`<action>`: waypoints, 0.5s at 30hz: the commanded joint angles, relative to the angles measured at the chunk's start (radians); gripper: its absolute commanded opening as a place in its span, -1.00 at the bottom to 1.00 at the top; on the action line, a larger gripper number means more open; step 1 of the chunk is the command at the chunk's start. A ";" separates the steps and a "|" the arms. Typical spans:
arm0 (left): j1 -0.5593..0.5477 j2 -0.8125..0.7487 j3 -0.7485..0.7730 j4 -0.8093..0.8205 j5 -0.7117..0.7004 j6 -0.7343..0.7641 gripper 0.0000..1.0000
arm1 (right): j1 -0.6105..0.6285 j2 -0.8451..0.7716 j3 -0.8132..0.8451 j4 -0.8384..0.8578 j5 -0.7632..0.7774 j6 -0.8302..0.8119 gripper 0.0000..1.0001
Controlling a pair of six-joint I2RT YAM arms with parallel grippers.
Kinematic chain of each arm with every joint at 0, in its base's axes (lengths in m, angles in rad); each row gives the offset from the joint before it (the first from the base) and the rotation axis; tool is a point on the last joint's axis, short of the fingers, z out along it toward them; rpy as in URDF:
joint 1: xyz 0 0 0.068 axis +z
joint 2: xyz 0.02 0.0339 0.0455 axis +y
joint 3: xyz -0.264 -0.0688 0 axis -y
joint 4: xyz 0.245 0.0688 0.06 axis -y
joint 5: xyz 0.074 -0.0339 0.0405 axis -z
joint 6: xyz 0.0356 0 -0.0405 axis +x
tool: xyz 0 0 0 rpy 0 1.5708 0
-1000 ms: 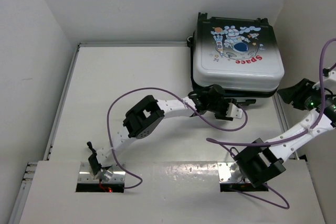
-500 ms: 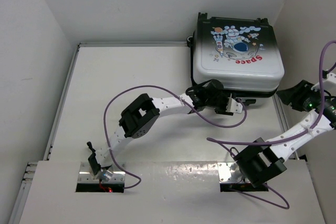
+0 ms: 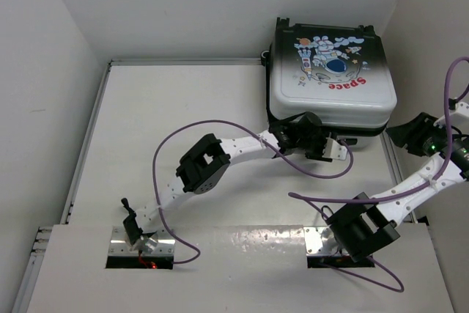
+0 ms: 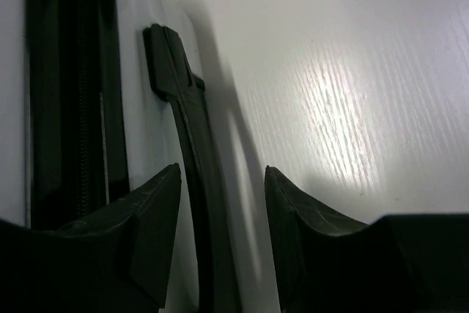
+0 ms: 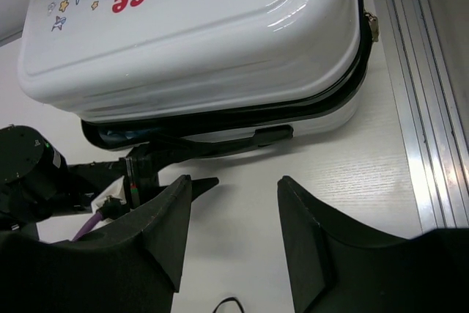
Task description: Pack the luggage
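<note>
The luggage (image 3: 330, 71) lies flat at the back right with its lid down, astronaut and red "Space" lettering on top; it also shows in the right wrist view (image 5: 198, 34). Its black side handle (image 4: 192, 152) runs along the near side (image 5: 234, 141). My left gripper (image 3: 333, 148) is open at that side, and in its wrist view (image 4: 223, 203) the handle runs up between the two fingers, closer to the left one. My right gripper (image 3: 399, 133) is open and empty, held above the table right of the luggage, its fingers (image 5: 161, 232) aimed at the handle.
Walls close in the table at the back, left and right. A metal rail (image 5: 429, 108) runs along the right edge beside the luggage. Purple cables (image 3: 220, 126) loop over the table's middle. Something bluish (image 5: 110, 137) shows in the luggage's seam at its near left corner.
My left arm has moved a little closer to the luggage's near side, with its gripper staying at the handle. The right arm has not moved.
</note>
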 commanded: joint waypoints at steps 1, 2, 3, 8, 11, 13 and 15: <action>0.041 0.049 -0.012 -0.238 -0.137 -0.008 0.02 | -0.004 -0.006 0.023 0.018 0.005 -0.026 0.00; 0.062 0.037 -0.042 -0.262 -0.159 -0.008 0.02 | -0.001 -0.001 0.020 0.017 -0.003 -0.021 0.00; 0.073 0.028 -0.065 -0.298 -0.159 -0.020 0.02 | 0.005 0.002 0.020 0.020 -0.002 -0.023 0.00; 0.136 -0.067 -0.274 -0.342 -0.263 -0.011 -0.03 | 0.055 -0.010 0.002 0.001 -0.006 -0.075 0.00; 0.185 -0.130 -0.400 -0.342 -0.308 -0.011 -0.06 | 0.104 -0.033 -0.037 0.047 0.014 -0.066 0.00; 0.219 -0.153 -0.467 -0.342 -0.340 -0.002 -0.14 | 0.143 -0.051 -0.070 0.078 0.054 -0.045 0.00; 0.246 -0.169 -0.499 -0.342 -0.354 0.014 -0.37 | 0.199 -0.076 -0.090 0.112 0.075 0.010 0.00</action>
